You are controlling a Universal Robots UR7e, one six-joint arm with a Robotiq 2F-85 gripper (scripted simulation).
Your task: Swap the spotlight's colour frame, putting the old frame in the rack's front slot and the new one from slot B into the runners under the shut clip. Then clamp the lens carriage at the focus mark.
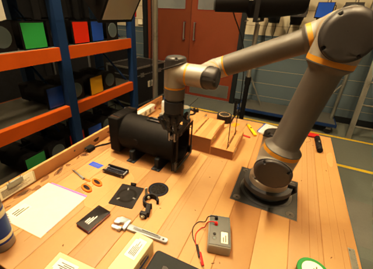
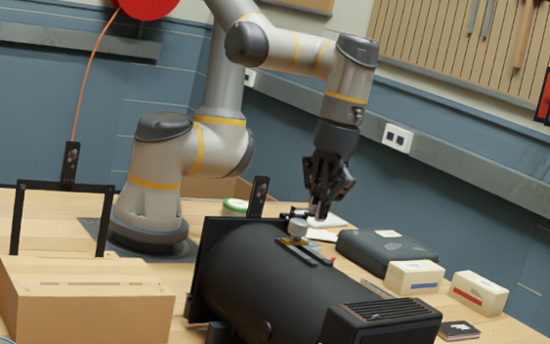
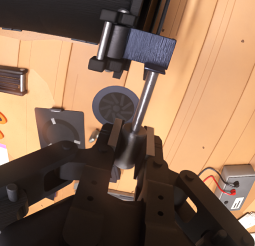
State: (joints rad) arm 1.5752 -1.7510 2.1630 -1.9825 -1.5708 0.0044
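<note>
The clip's lever handle point(image 3: 130, 147), a dark metal knob on a thin steel rod, is held in my closed gripper point(image 3: 131, 133) at the front of the black spotlight point(image 1: 144, 136). The rod runs to a dark hinge block point(image 3: 136, 47) on the spotlight's front edge. A colour frame sits in the front runners, its tab point(image 2: 258, 196) sticking up above the housing. A silver knob point(image 2: 298, 227) of the lens carriage stands on a slot along the spotlight's top. Another black frame point(image 2: 61, 210) stands upright in the wooden rack point(image 2: 76, 293).
The spotlight's housing lies right beside my fingers. On the bench in front lie a round gobo disc point(image 3: 115, 106), a black plate point(image 3: 60, 128), a clamp point(image 1: 147, 204), a wrench point(image 1: 137, 227) and a grey meter box point(image 1: 219, 234). Shelving point(image 1: 60, 64) stands at the bench's far side.
</note>
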